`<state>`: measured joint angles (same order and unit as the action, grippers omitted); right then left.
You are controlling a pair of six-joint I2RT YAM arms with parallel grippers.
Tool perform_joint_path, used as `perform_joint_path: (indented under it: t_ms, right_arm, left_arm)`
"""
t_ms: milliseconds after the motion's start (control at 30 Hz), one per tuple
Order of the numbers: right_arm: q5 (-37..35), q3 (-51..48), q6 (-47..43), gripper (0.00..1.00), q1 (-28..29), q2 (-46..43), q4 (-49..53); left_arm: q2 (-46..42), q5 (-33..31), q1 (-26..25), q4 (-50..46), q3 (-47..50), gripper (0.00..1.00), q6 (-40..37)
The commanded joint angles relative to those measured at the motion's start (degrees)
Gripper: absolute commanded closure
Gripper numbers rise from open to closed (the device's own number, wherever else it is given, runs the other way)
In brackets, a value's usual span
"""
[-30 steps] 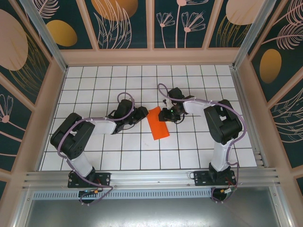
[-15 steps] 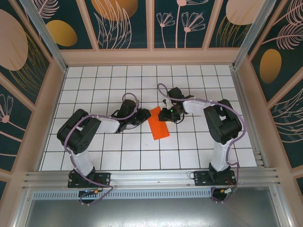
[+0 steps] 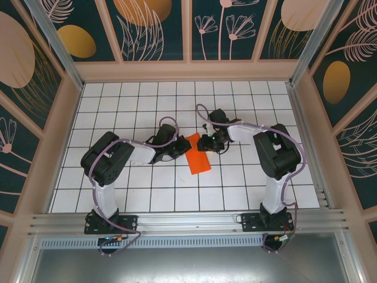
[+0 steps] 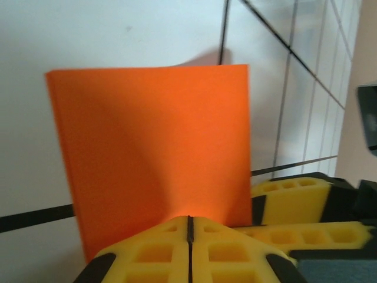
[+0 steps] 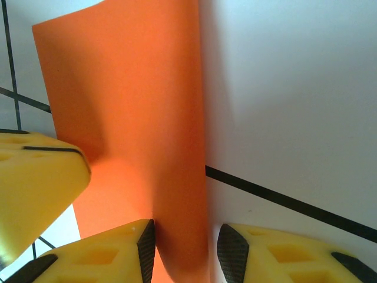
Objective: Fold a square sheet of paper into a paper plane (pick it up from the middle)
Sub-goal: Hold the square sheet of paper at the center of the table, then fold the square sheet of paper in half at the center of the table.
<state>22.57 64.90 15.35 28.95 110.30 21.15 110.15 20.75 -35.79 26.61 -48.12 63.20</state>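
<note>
The square sheet of paper point(image 3: 199, 156) lies as a narrow orange-red folded strip on the white tiles between both arms. My left gripper point(image 3: 179, 151) is at its left edge. In the left wrist view its yellow pads meet in a thin line, so my left gripper point(image 4: 189, 219) is shut, with its tips on the paper point(image 4: 153, 147). My right gripper point(image 3: 207, 143) is at the strip's far end. In the right wrist view my right gripper point(image 5: 181, 242) is open, and a raised edge of the paper point(image 5: 129, 118) runs between its pads.
The two grippers are very close: the right one's yellow fingers point(image 4: 291, 200) show beside the left. The white gridded table point(image 3: 235, 183) is boxed in by patterned walls point(image 3: 35, 118), with an aluminium rail point(image 3: 188, 221) at the near edge.
My left arm has swung right, bringing its gripper up to the paper's left edge. The right gripper and the paper have hardly moved.
</note>
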Motion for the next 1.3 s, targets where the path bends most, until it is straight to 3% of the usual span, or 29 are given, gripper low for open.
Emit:
perform_joint_path:
  t_ms: [0, 267, 633, 700, 833, 1000, 1267]
  right_arm:
    - [-13.87, -3.82, -1.55, 0.58, -0.25, 9.72, -3.65]
    - [-10.93, -3.89, 0.86, 0.58, -0.03, 5.33, -4.4]
    - [-11.95, -5.67, 8.84, 0.53, -0.78, -14.67, -6.49]
    - [-8.83, -6.48, 9.05, 0.57, -0.63, -14.79, -7.57]
    - [0.47, -6.71, 8.3, 0.78, 0.04, -12.2, -11.65]
    - [5.46, -2.44, 8.18, 1.0, 0.47, -6.11, -11.42]
    - [2.62, 1.27, 8.75, 1.0, 2.08, -1.17, -7.26]
  left_arm:
    - [1.46, 0.17, -0.44, -3.8, -1.12, 0.94, -0.32]
    - [1.96, -3.01, -0.46, -7.44, 1.36, 1.0, 1.46]
    - [3.97, -6.3, -0.95, -14.18, 0.58, 1.0, -1.09]
    - [4.57, -6.81, -1.02, -15.25, -0.04, 1.0, -1.71]
    - [5.0, -8.24, -1.12, -16.71, -0.33, 1.0, -2.16]
    - [4.55, -9.51, -1.13, -18.24, -0.84, 1.0, -2.31]
    - [5.59, -10.42, -1.86, -19.37, -1.98, 1.0, -2.05]
